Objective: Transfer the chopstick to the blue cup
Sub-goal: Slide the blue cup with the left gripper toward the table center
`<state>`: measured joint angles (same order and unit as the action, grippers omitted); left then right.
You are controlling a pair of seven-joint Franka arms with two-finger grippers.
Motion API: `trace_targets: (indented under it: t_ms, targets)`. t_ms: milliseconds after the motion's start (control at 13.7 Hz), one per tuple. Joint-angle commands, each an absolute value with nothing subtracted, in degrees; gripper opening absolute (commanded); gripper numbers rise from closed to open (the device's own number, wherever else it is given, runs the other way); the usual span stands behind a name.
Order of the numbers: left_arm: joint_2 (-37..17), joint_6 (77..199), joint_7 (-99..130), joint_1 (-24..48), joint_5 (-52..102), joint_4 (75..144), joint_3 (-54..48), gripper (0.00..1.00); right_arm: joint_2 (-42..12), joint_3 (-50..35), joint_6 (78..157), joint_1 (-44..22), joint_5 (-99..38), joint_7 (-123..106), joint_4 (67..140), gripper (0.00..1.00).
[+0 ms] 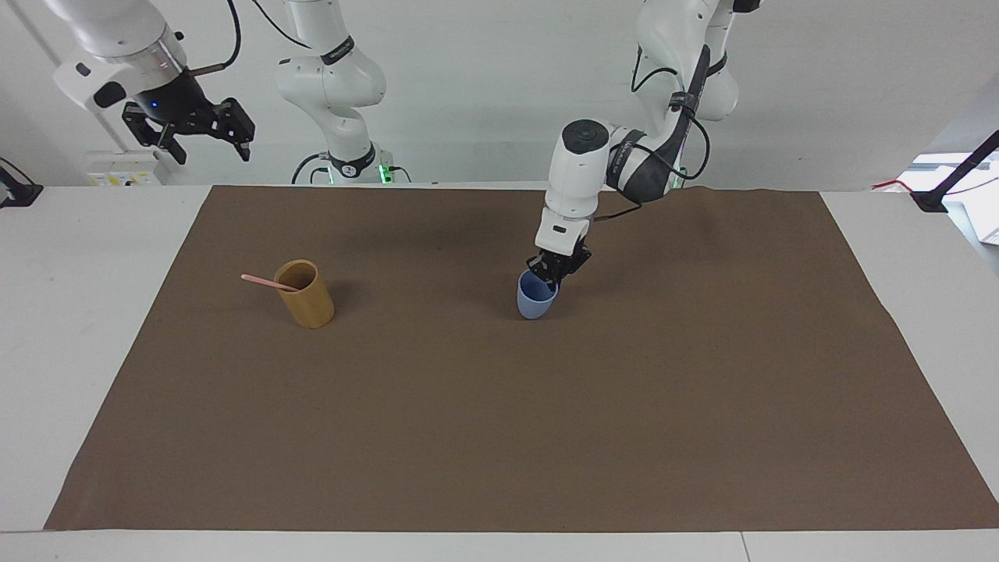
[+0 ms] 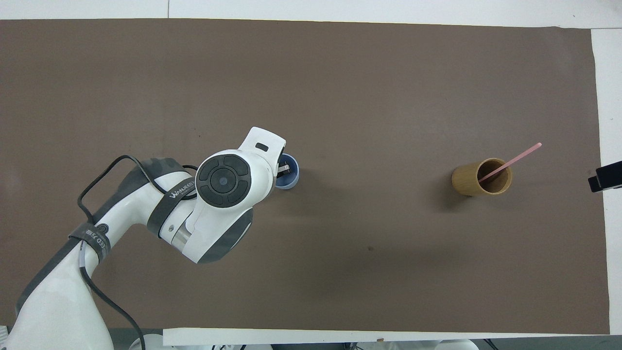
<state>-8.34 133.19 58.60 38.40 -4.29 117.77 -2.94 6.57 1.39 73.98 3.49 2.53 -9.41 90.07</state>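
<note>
The blue cup (image 1: 535, 303) is near the middle of the brown mat; it also shows in the overhead view (image 2: 291, 179). My left gripper (image 1: 550, 279) is shut on the cup's rim, one finger inside it, as the overhead view (image 2: 283, 169) also shows. I cannot tell whether the cup touches the mat. One pale-pink chopstick (image 1: 261, 281) leans out of the tan-yellow cup (image 1: 308, 298) toward the right arm's end, and shows in the overhead view (image 2: 515, 159). My right gripper (image 1: 207, 148) is open and empty, waiting high over that end.
A brown mat (image 1: 499, 437) covers most of the white table. The tan-yellow cup (image 2: 466, 183) stands upright on it, well apart from the blue cup. A bit of the right gripper (image 2: 605, 177) shows at the overhead view's edge.
</note>
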Motion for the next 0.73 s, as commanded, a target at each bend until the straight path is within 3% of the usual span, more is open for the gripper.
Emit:
trace_targets:
  t_ms: [0, 73, 439, 659]
  targets:
    - [-9.75, 132.01, 59.5, 37.36, -6.24, 115.22, -2.55, 0.84, 7.82, 1.23, 73.74, 4.39, 1.41, -8.79, 91.49, 1.0]
    - [-9.67, 131.75, 59.41, 37.35, -6.5, 115.22, -2.55, 1.0, 7.82, 1.23, 73.91, 4.31, 1.41, -9.4, 91.67, 1.0]
    - [-5.02, 123.96, 58.63, 37.44, -7.29, 113.91, -2.55, 1.0, 7.91, 1.05, 77.86, 3.87, 1.23, -9.14, 92.37, 1.0]
    - [-4.48, 113.67, 53.72, 35.43, -7.29, 108.91, -2.55, 1.0, 10.71, 1.49, 83.57, 4.66, -4.72, -8.53, 99.11, 1.0]
